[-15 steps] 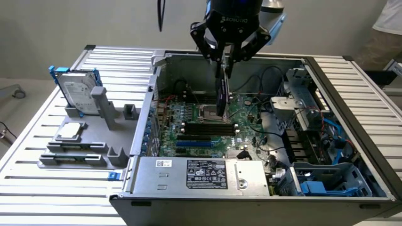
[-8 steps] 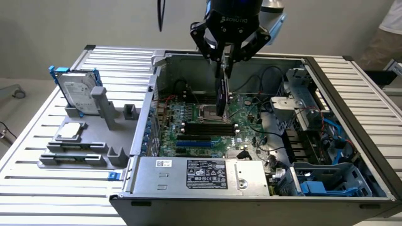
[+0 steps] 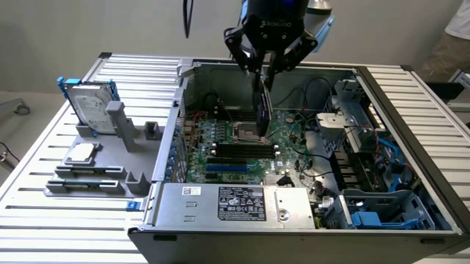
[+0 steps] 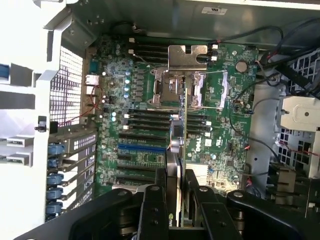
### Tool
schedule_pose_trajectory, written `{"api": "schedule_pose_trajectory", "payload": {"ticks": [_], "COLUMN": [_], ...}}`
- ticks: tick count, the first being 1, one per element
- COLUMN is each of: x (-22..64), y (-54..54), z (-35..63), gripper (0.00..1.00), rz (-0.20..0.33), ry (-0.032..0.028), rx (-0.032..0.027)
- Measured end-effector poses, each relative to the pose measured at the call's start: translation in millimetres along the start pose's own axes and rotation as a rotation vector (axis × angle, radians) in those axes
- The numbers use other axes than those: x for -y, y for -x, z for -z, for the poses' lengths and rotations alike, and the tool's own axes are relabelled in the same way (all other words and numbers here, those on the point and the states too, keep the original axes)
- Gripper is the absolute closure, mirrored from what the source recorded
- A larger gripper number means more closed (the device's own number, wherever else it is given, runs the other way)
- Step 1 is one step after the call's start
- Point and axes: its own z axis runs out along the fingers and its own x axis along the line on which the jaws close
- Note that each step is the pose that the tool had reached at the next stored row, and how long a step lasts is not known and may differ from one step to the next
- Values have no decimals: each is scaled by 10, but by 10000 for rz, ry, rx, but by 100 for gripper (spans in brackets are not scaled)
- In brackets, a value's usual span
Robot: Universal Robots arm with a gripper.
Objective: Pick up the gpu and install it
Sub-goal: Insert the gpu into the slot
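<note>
Gripping the gpu (image 3: 262,107) by its upper edge, the gripper (image 3: 268,69) hangs over the far-middle part of the open computer case (image 3: 294,245), jaws clamped on the card's two faces. Card is edge-on and upright, silver-and-dark body pointing down toward the motherboard (image 3: 288,132). Pick-up part judged done: the card is in the air, well apart from the grey fixture (image 3: 110,165) on the exterior view's left, where the hard drive (image 3: 92,107) in its blue frame and the small square chip (image 3: 82,153) sit untouched. From the wrist view the gpu (image 4: 179,150) runs as a thin line out from between the fingers (image 4: 152,210), its green board edge crossing over the CPU socket (image 4: 175,85) and the black slots beside it. The blue slot (image 4: 142,148) and the other long slots nearer the case's slotted rear wall lie off to one side of the card, not under it. Install part judged not done: the card's lower edge is in no slot, and the end bracket is not at the rear wall. How high the card rides above the board I cannot tell. Rough reckoning: about halfway, carried into the case but not yet lined up or seated.
</note>
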Motion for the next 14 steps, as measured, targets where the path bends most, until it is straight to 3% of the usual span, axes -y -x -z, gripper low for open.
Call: {"api": "schedule_pose_trajectory", "payload": {"ticks": [8, 14], "x": [1, 2], "y": [1, 2], "z": [-28, -56], "gripper": [74, 74], "rz": [1462, 2561], "ry": [-53, -76], "rx": [231, 315]}}
